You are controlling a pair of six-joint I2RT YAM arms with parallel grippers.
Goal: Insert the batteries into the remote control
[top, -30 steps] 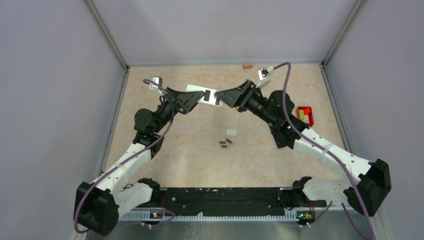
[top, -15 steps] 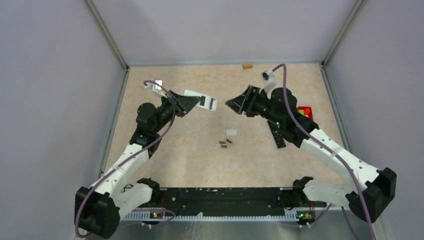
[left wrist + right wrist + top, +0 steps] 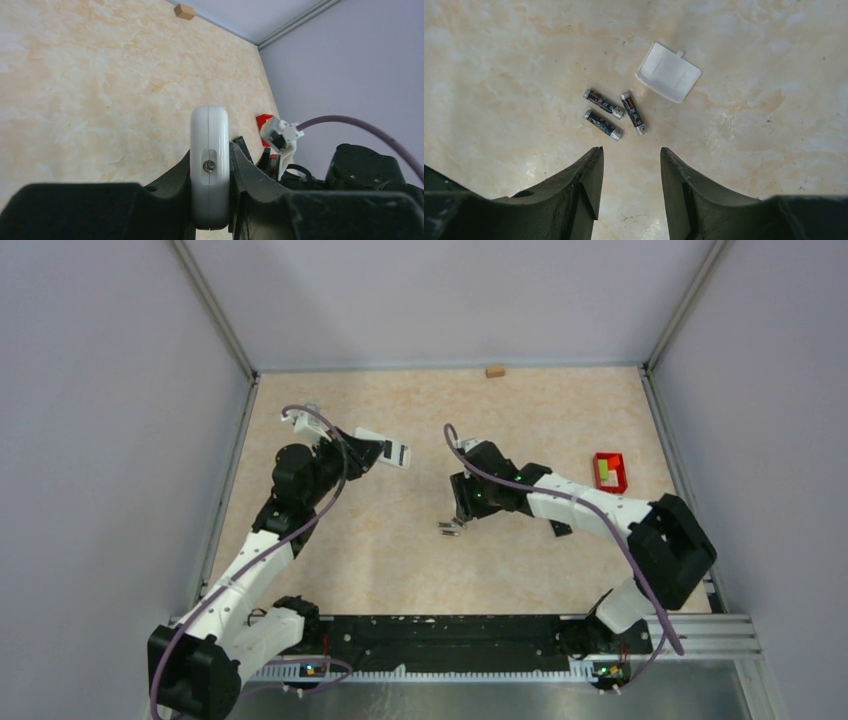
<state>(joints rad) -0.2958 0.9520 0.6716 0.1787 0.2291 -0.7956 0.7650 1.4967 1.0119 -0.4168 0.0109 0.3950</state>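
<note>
Checked the beige marbled table (image 3: 400, 560) first. Found the left arm (image 3: 250, 560) stretched up the left half, with the left gripper (image 3: 365, 454) pinching a white remote (image 3: 388, 449) and holding it up off the surface. Noted a dark rectangle near the remote's free end from the top view. Saw the same remote edge-on from the left wrist view, squeezed across both flat faces, with a small silvery round part in a slot on the end facing the camera. Found the right arm (image 3: 600, 515) folded in toward the table's middle, with the right gripper (image 3: 629, 150) pointed down, fingers spread apart and nothing between them. Spotted a red box (image 3: 608, 471) near the table's right edge, well apart from both grippers. Spotted a white battery cover (image 3: 668, 72) lying flat on the table, just beyond the batteries (image 3: 604, 104). Spotted a small tan block (image 3: 493, 371) at the far edge. Counted three batteries loose on the table near its middle, just ahead of the spread right fingertips and touched by neither. Saw two lying side by side and roughly parallel, and the third angled beside them, nearer the cover. Placed the remote well apart from the batteries, further back and to the left.
</note>
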